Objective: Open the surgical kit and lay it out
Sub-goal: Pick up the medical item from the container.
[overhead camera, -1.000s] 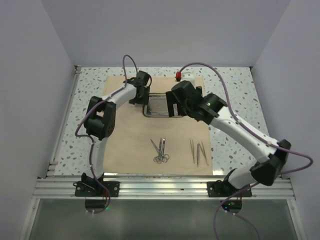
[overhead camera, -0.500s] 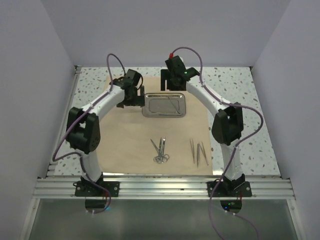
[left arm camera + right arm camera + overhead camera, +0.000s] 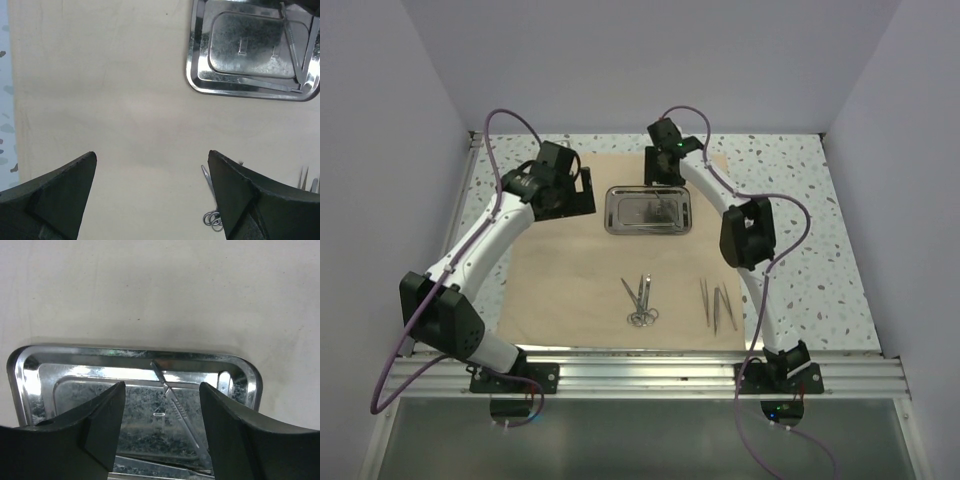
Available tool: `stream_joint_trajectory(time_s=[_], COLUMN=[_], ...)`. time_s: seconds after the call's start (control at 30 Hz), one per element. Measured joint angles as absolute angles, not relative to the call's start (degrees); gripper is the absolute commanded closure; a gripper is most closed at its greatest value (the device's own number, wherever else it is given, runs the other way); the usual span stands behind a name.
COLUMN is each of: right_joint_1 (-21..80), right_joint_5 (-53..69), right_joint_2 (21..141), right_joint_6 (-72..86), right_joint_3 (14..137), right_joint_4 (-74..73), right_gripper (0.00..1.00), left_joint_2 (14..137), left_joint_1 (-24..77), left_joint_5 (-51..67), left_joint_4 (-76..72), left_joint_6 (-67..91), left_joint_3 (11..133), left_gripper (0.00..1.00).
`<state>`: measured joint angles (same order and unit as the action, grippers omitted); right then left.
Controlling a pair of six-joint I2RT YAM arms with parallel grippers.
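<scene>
Left wrist view: steel tray (image 3: pixel 194 60) runs off top and right edges, scissors (image 3: pixel 208 179) partly behind a finger of the left gripper (image 3: pixel 151 152), tweezers (image 3: pixel 303 175) only tips; right gripper (image 3: pixel 161 385) masks part of the tray's far rim; from above, the thin instrument (image 3: pixel 662 206) in the tray is too small to identify.

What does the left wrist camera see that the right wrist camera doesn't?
Only the left wrist shows the scissors, tweezers tips, a strip of speckled table and the open left gripper. Only the right wrist shows the open right gripper. Both show the steel tray, the thin tool lying in it and the tan wrap sheet underneath.
</scene>
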<state>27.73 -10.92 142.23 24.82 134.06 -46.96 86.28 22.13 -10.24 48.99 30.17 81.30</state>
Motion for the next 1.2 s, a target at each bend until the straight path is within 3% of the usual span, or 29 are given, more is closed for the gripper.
stream_joint_trajectory(time_s=[0.83, 1.07, 1.2], right_joint_1=[27.4, 27.9, 28.0], right_joint_5=[-13.2, -14.0, -14.3], right_joint_2=[149.1, 151.4, 152.6], right_joint_6=[25.9, 26.0, 26.0], right_joint_3=[140.6, 143.6, 145.8], right_joint_4=[-51.8, -54.1, -55.7], right_gripper=[0.51, 0.51, 0.62], left_joint_2=[83.3, 82.0, 81.6], left_joint_1=[22.1, 22.1, 22.1], left_joint_5=[-11.7, -11.8, -11.9], left_joint_4=[51.6, 51.5, 51.4], left_joint_6=[30.9, 30.9, 30.9], left_joint_3=[75.5, 73.0, 72.3], left_gripper=[0.04, 0.04, 0.04])
